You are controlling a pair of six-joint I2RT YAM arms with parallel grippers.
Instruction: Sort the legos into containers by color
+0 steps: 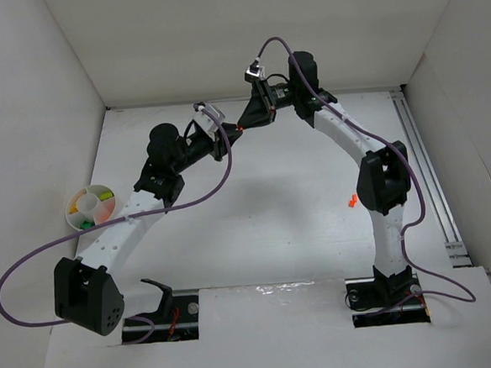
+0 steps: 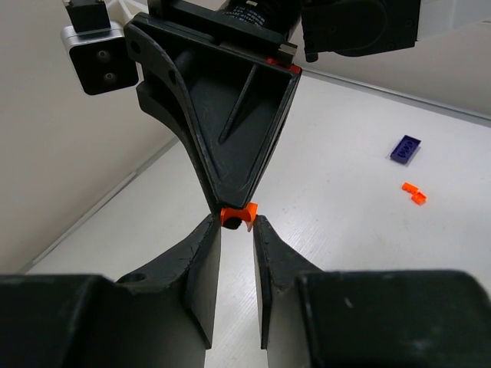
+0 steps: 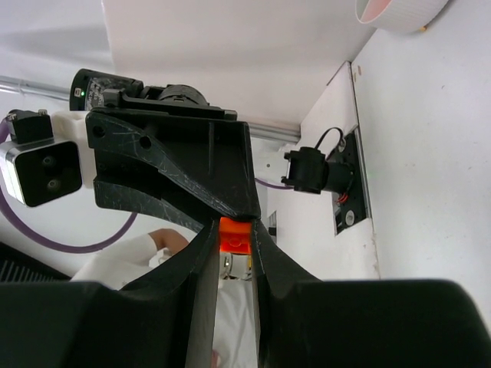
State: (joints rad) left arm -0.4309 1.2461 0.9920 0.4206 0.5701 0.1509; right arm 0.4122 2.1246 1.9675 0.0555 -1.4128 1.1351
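Note:
An orange lego (image 1: 240, 128) hangs in the air over the back of the table, pinched from both sides. My right gripper (image 3: 235, 228) is shut on it, with the brick (image 3: 235, 236) wedged between its tips. My left gripper (image 2: 237, 221) meets it tip to tip, and both its fingertips press the same brick (image 2: 234, 215). At the left stands a round divided container (image 1: 72, 215) with yellow, green and orange pieces inside. A purple-blue lego (image 2: 405, 149) and another orange lego (image 2: 414, 193) lie on the floor to the right.
An orange lego (image 1: 350, 200) lies beside the right arm's elbow. White walls close off the back and both sides. A metal rail (image 1: 430, 171) runs along the right edge. A white ribbed bowl (image 3: 399, 11) shows at the top of the right wrist view.

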